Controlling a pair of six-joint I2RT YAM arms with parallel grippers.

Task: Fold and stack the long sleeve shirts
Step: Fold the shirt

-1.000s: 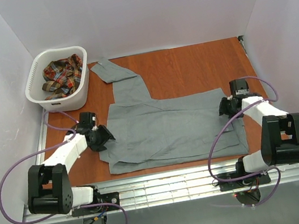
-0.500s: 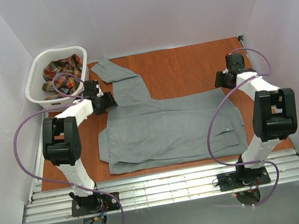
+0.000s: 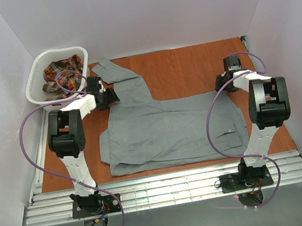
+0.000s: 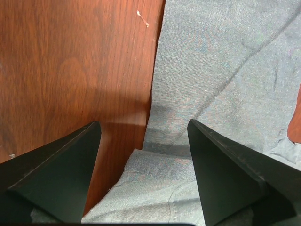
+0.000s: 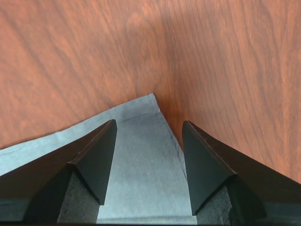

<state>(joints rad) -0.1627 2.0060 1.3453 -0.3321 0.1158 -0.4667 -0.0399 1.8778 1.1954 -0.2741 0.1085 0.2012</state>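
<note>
The grey shirt [image 3: 171,130] lies spread toward the counter's [image 3: 189,66] near edge. The left hand [image 3: 109,97] and right hand [image 3: 222,85], both parted, hover over its far side.

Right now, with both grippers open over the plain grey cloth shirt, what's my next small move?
Probably lower both and pinch. The right gripper hangs open over the far corner of the plain grey cloth shirt; the left gripper, also open, straddles its edge. Neither holds cloth.

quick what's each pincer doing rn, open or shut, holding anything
Left pincer: open, empty, at the grey shirt edge.
Right pincer: open, empty, at a corner of the grey shirt.
</note>
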